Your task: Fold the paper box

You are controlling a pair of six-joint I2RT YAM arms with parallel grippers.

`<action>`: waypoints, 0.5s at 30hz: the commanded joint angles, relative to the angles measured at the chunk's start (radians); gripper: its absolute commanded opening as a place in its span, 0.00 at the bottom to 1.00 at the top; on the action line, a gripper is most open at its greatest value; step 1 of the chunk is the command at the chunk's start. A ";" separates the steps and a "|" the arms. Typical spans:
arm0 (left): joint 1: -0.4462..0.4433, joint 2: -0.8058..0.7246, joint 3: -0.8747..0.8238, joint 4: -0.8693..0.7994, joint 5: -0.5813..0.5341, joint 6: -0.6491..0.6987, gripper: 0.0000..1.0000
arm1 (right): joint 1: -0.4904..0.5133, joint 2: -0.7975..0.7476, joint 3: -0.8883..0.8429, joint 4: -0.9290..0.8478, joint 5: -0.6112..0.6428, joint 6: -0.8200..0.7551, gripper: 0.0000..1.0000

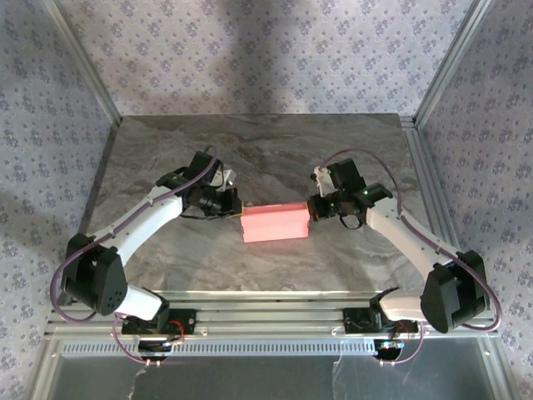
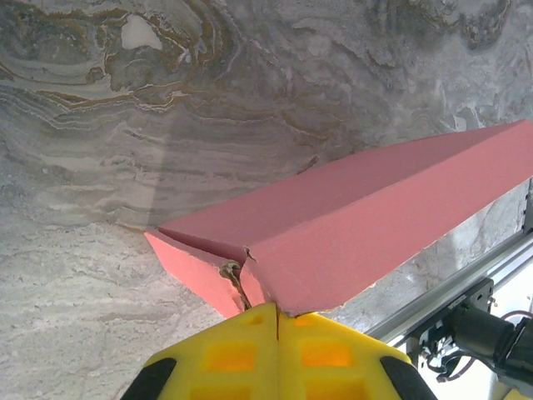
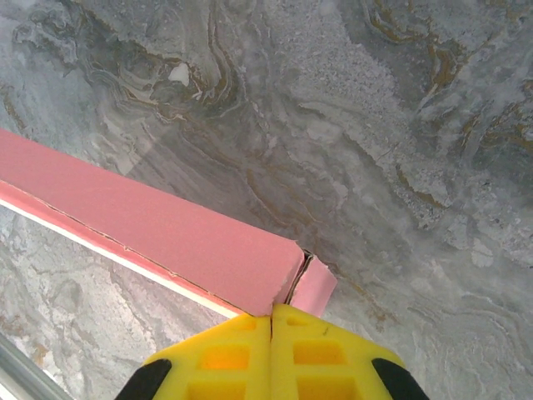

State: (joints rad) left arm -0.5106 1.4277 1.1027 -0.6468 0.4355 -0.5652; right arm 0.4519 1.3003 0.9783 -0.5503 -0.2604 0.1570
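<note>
box point(image 1: 275, 225): mid-bench point(image 1: 275, 150), between your 2 hands.
left hand point(image 2: 277, 317): fingers together, tips against its left end.
right hand point(image 3: 271, 317): fingers together, tips against its right end.
handling: likely light, crushable card; take it by folded edges.

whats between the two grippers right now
The paper box spans the gap from the left gripper to the right gripper, seen in the top view.

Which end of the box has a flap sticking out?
The end at the right pincer: a flap juts from the box; the left end has one too.
</note>
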 commanded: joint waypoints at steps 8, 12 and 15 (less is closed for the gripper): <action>-0.034 -0.054 -0.093 0.031 -0.062 0.054 0.00 | 0.052 -0.044 -0.102 0.003 0.087 -0.031 0.00; -0.046 -0.062 -0.095 0.025 -0.084 0.052 0.00 | 0.066 -0.042 -0.104 0.001 0.112 -0.031 0.00; -0.048 -0.076 -0.087 0.012 -0.096 0.042 0.12 | 0.076 -0.044 -0.102 -0.003 0.127 -0.030 0.00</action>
State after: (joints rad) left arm -0.5468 1.3705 1.0290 -0.5827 0.3695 -0.5282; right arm 0.5083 1.2423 0.9115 -0.4767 -0.1593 0.1413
